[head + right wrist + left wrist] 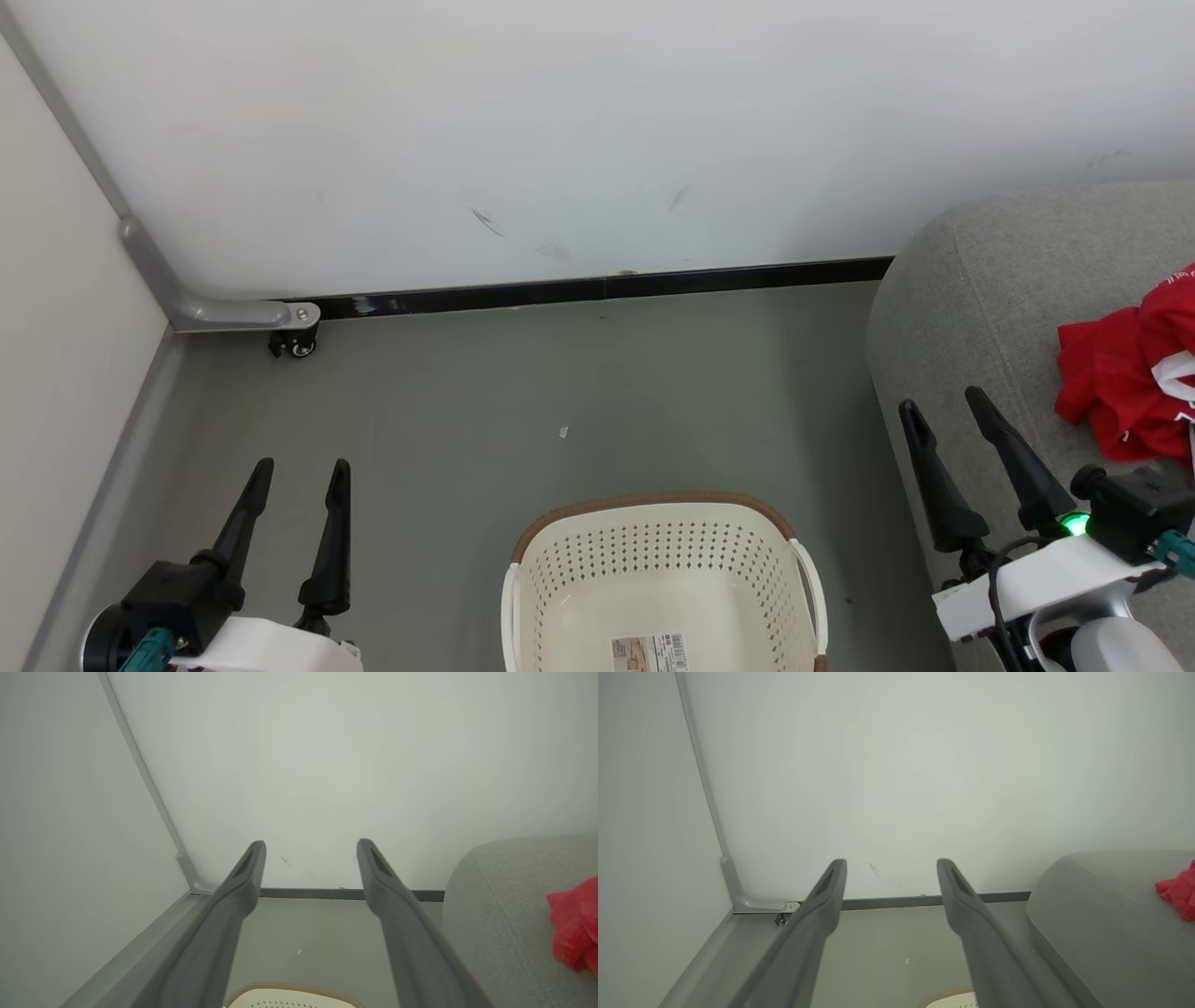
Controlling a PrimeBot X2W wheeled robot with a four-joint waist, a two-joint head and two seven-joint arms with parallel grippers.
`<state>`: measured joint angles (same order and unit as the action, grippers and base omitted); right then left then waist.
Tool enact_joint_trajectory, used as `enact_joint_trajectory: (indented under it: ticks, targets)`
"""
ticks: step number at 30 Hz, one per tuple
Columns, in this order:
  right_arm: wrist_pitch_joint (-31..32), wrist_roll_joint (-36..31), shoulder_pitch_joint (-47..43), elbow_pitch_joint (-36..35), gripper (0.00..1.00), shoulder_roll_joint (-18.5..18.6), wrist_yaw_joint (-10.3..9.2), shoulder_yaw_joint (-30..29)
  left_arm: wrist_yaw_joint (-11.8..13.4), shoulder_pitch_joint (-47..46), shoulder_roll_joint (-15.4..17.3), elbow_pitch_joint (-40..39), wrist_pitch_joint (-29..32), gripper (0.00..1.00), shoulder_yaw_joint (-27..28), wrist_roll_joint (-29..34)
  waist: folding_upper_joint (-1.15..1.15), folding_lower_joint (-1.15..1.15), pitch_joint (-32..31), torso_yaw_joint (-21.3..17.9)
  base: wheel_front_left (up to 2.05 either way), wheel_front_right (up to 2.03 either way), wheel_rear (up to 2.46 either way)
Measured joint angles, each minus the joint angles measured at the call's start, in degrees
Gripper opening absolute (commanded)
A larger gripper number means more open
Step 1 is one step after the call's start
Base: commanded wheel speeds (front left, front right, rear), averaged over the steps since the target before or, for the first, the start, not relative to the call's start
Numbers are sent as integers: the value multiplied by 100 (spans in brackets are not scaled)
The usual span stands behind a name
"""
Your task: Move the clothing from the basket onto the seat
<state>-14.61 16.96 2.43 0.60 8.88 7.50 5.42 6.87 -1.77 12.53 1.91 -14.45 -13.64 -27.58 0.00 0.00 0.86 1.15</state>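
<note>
At seven o'clock of the head view, the left gripper (pixel 303 464) is seen released, its two dark fingers held apart with nothing between them and pointed toward twelve o'clock above the grey floor (pixel 560 373). The same spread is shown in the left wrist view, where bare wall (pixel 924 765) is framed between the fingers. At four o'clock of the head view the right gripper (pixel 941 399) is likewise found released and gripping nothing, its fingers tilted toward eleven o'clock and seen against the left edge of the seat (pixel 980 280); a green light is lit on its wrist. Between the two grippers, at six o'clock, the basket (pixel 653 501) is set on the floor, cut off by the bottom edge, with a paper label (pixel 651 651) seen on its bottom. The clothing (pixel 1120 392) is found at three o'clock, bunched in a red heap on top of the seat, just beside the right gripper's wrist and well apart from the basket; whether it is one piece or two cannot be told. Farther out, a small white scrap (pixel 563 432) is seen on the floor, a black skirting strip (pixel 607 285) is run along the foot of the wall, and a small castor (pixel 297 343) is fixed under a grey frame at ten o'clock.
</note>
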Motion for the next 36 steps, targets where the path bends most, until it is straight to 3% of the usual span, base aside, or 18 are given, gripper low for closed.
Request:
enact_joint_trajectory:
  ticks: [24,25,36]
  targets:
    - [0,-45,-14,-35,100,-41,0,0,-249,1,-209,24,0,100,261,282,0,0,11,-35,0,0,0]
    - [0,-45,-14,-35,0,-42,0,0,-250,2,-215,32,0,0,265,294,0,0,10,-36,0,0,0]
    - [7,208,-257,244,0,-178,0,114,-258,148,-422,364,35,0,175,54,0,0,11,-37,0,0,0]
